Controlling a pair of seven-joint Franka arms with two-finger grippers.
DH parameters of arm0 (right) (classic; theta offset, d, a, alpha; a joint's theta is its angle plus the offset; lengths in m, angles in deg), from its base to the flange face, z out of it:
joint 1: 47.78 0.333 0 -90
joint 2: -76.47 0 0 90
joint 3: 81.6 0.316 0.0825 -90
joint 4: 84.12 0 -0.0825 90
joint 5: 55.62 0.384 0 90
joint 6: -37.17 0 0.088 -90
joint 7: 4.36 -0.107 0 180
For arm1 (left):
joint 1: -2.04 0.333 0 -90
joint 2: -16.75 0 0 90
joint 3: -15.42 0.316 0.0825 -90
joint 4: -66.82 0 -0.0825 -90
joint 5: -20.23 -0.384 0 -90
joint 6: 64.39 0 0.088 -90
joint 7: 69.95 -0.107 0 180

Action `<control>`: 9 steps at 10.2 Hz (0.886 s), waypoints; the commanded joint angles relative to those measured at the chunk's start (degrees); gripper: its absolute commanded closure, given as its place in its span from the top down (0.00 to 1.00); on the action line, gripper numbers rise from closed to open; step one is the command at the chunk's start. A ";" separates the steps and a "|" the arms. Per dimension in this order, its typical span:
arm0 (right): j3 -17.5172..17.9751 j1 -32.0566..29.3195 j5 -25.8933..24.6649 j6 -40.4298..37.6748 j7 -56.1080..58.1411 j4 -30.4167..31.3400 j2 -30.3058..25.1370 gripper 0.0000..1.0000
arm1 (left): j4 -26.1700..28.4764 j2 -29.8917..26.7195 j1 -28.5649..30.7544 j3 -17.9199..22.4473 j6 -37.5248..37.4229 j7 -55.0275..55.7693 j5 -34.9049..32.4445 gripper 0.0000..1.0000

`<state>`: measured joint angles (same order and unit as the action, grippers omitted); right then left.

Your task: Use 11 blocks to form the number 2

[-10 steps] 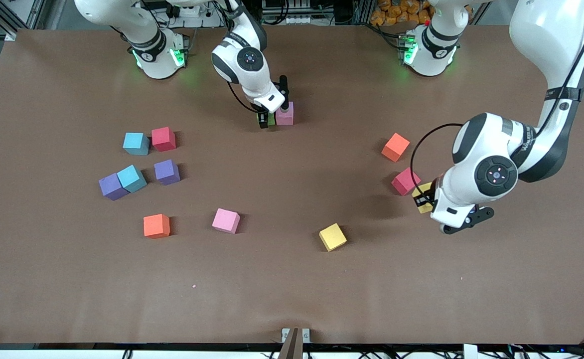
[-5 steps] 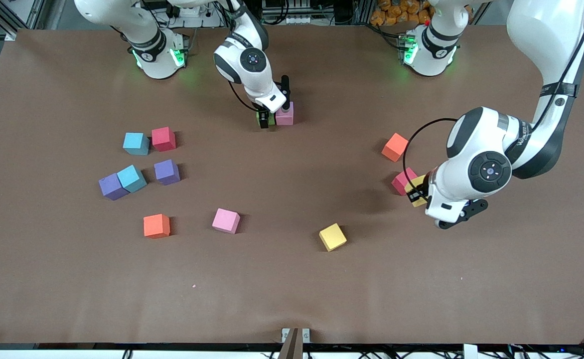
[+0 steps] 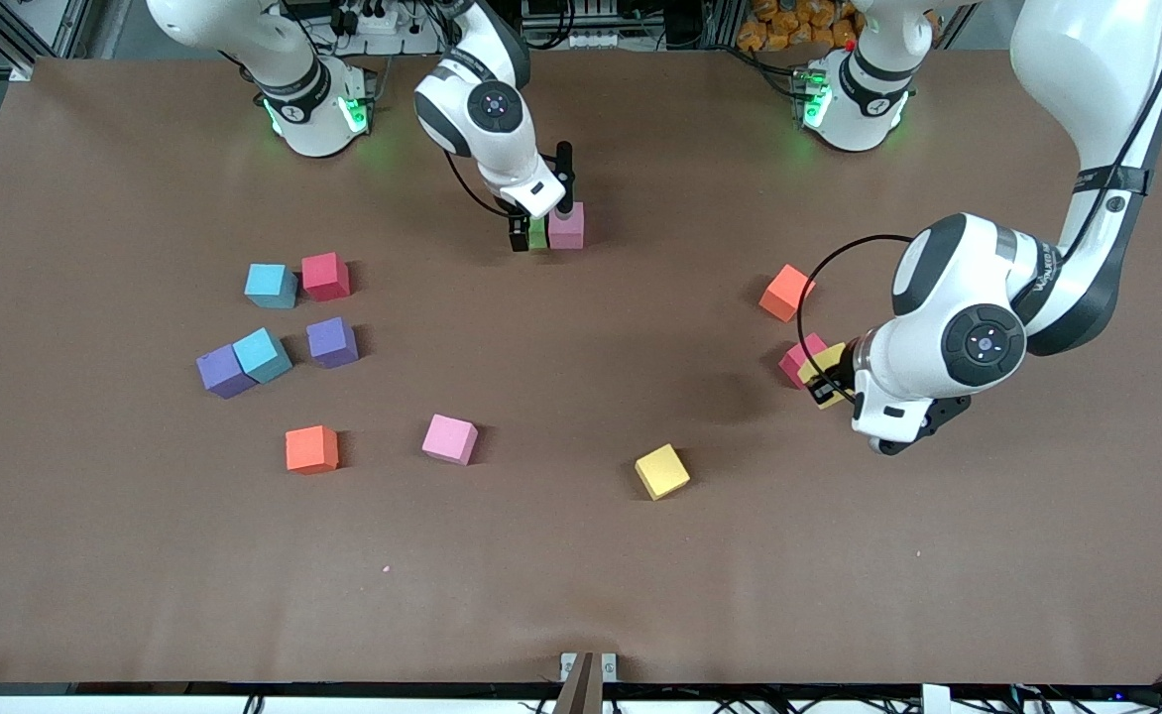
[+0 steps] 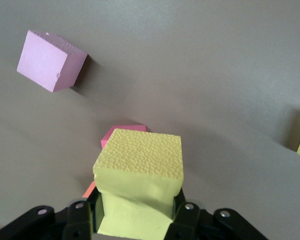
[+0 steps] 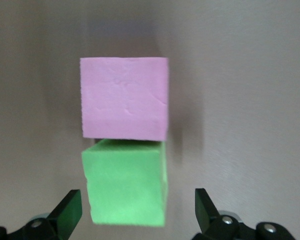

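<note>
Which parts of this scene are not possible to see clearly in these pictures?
- Green block: in the front view the right gripper covers most of it.
- Yellow block held by the left gripper: in the front view the wrist hides most of it; in the left wrist view the picture's edge cuts its lower end.
- Pink block beside it: partly covered in both views.
- Contact between green and pink block: blurred in the right wrist view.
</note>
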<state>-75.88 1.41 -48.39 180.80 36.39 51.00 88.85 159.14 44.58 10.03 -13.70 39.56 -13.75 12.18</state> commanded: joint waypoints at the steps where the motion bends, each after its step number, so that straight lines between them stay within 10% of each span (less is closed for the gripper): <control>1: 0.60 -5.48 -0.28 -6.40 -0.05 0.76 -8.13 1.00 | 0.31 -0.31 2.11 -0.42 -0.59 3.98 3.73 0.00; 9: -0.19 -36.97 0.24 -9.85 -0.84 -4.15 -10.45 1.00 | 5.14 -0.40 1.17 -2.35 3.88 19.19 6.03 0.00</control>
<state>-77.00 -33.66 -48.71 171.68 36.91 48.29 78.60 162.47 44.81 11.78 -15.77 41.44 3.04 17.12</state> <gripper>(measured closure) 0.000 0.458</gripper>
